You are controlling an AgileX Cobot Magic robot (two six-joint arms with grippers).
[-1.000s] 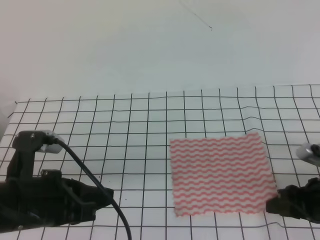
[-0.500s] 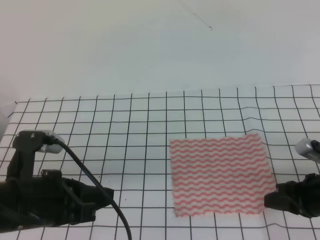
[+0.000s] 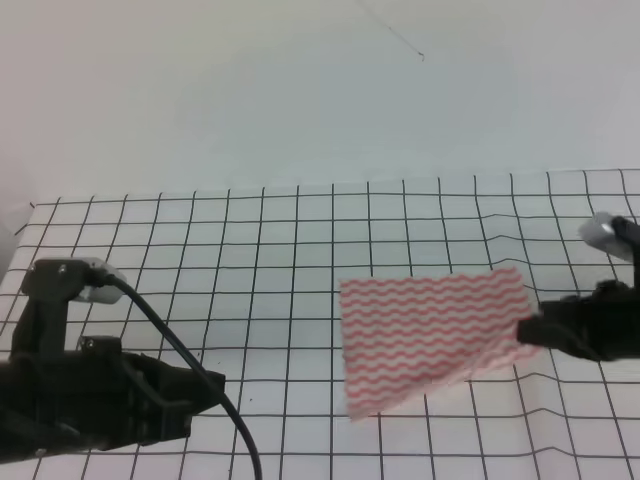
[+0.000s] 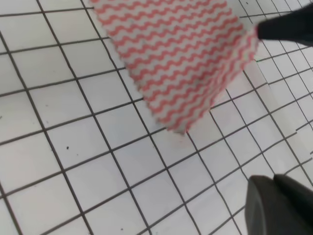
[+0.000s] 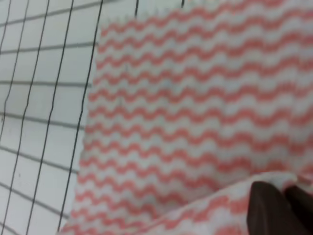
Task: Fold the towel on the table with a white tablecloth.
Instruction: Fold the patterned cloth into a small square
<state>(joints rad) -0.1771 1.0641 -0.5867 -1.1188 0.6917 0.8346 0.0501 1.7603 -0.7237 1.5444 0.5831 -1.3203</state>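
At 8 o'clock in the high view we are seeing the left gripper [image 3: 205,388] hanging low over the tablecloth [image 3: 260,260] covering the table [image 3: 120,215]; whether its fingers are apart or together, we cannot tell. Right of centre, toward 4 o'clock, the towel [image 3: 420,330] is lying with its near right corner raised. At 3 o'clock the right gripper [image 3: 528,330] is pinching that corner.

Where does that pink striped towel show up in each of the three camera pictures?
Exterior high: the towel lies right of centre, its near right corner lifted by the right gripper.
Left wrist: towel at top centre, dark right gripper at its right edge.
Right wrist: towel fills most of the picture.
Shared landmark: the black-grid tablecloth.
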